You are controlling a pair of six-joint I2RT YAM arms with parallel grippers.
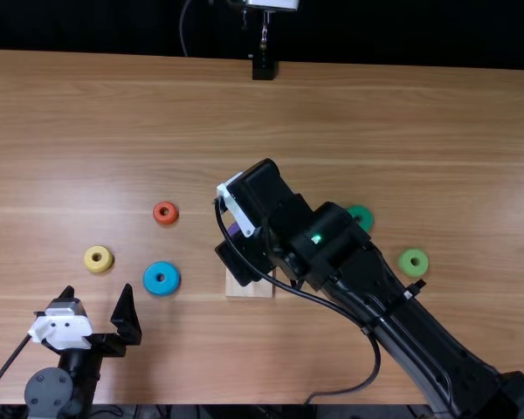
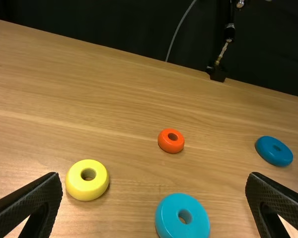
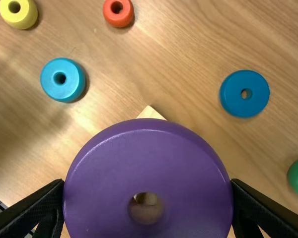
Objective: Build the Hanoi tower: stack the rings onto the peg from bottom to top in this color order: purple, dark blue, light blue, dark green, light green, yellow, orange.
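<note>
Clock = top view, wooden base [image 1: 251, 291] at the centre, 12 o'clock toward the far edge. Right gripper [image 1: 244, 252]: closed in on the purple ring [image 3: 146, 168], one finger each side of its rim, ring held above the base; pale wood shows through the ring's hole, can't tell if the peg has entered it. Right arm [image 1: 402, 319] comes in from 4-5 o'clock, bent across the base. Left gripper [image 1: 97, 288]: fingers wide apart, nothing between them, out at 9 o'clock, and at 6 o'clock from the yellow ring [image 1: 98, 258].

Other rings, all loose on the table [image 1: 349, 113], apart from each other: light blue ring [image 1: 162, 278] at 9 o'clock, nearest the base on that side. Yellow ring also about 9, farther out. Orange ring [image 1: 165, 213] at 10, and at 12 from the light blue one. Dark green ring [image 1: 361, 217] at 2, partly behind the right arm. Light green ring [image 1: 413, 262] near 3, farther out, at about 4 from the dark green one. Dark blue ring [image 3: 244, 93] flat on the table, well apart from the orange ring in the left wrist view. Black stand [image 1: 263, 68] at 12, at the far edge; thin cable [image 1: 182, 30] at its left
</note>
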